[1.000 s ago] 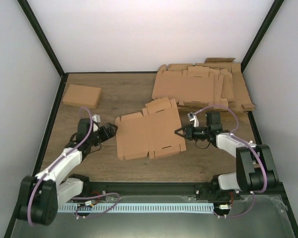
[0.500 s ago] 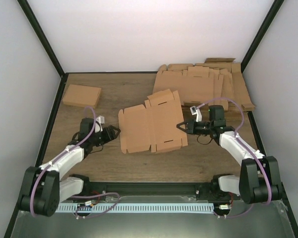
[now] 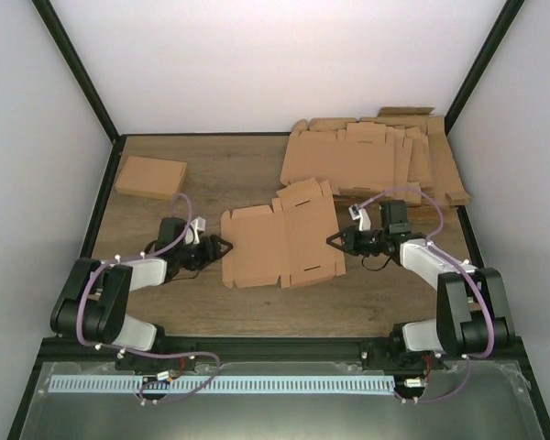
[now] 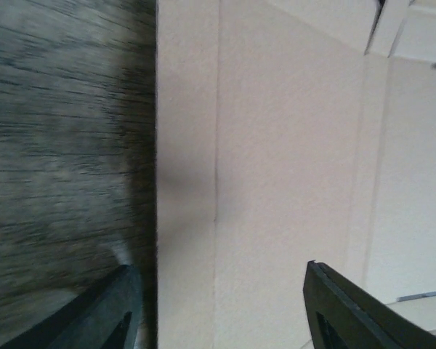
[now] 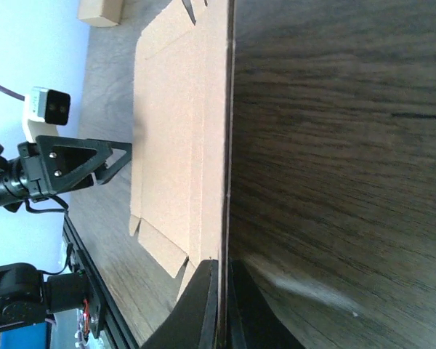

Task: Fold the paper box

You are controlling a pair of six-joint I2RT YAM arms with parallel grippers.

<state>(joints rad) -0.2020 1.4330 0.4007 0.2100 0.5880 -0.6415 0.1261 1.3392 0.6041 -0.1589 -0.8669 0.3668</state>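
Now: right end effector [image 3: 335, 240] pinched shut on right edge of the paper box [image 3: 280, 246], holding it up off desk [image 3: 211, 174]; left end effector [image 3: 222, 247] open astride left edge, so I'd grip there next.

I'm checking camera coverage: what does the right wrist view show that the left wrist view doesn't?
Only the right wrist view: the right gripper shut on the box at its near edge, and the left gripper at the box's far side. Only the left wrist view: its own open fingers straddling the box's other edge, with a crease seen up close. Both: the box and the wood table.
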